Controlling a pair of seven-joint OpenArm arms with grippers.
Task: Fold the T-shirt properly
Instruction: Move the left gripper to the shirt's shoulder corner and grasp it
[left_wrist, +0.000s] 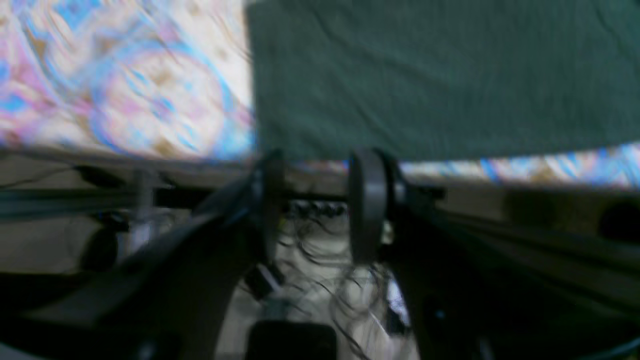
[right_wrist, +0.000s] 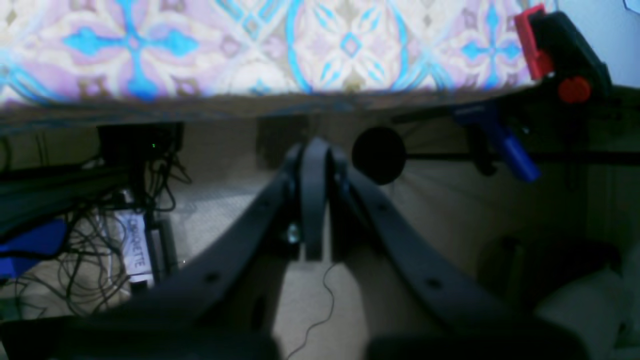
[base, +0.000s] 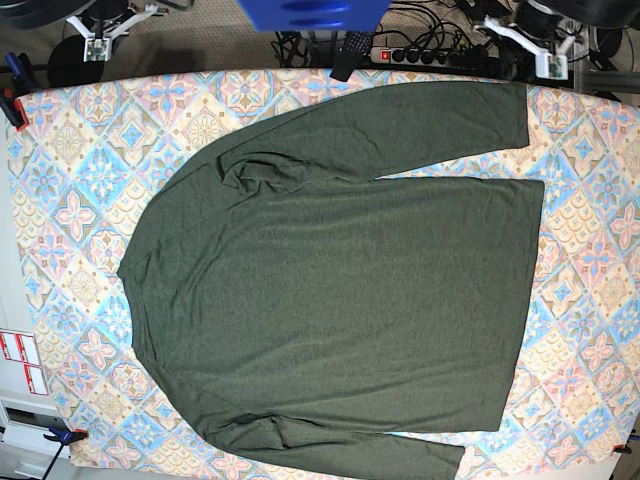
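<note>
Left wrist view is blurred: the left gripper (left_wrist: 315, 200) stands apart, empty, off the T-shirt (left_wrist: 440, 75) edge. Right wrist view shows the right gripper (right_wrist: 314, 165) pressed together past the patterned tablecloth (right_wrist: 250, 50), no shirt. Base view alone shows the T-shirt (base: 340, 290) spread flat, its near sleeve cut off.

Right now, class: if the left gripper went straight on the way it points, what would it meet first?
Probably the near edge of the table, with the T-shirt just beyond. The left gripper has its jaws apart and empty. The wrist view is blurred, so depth is uncertain.
</note>
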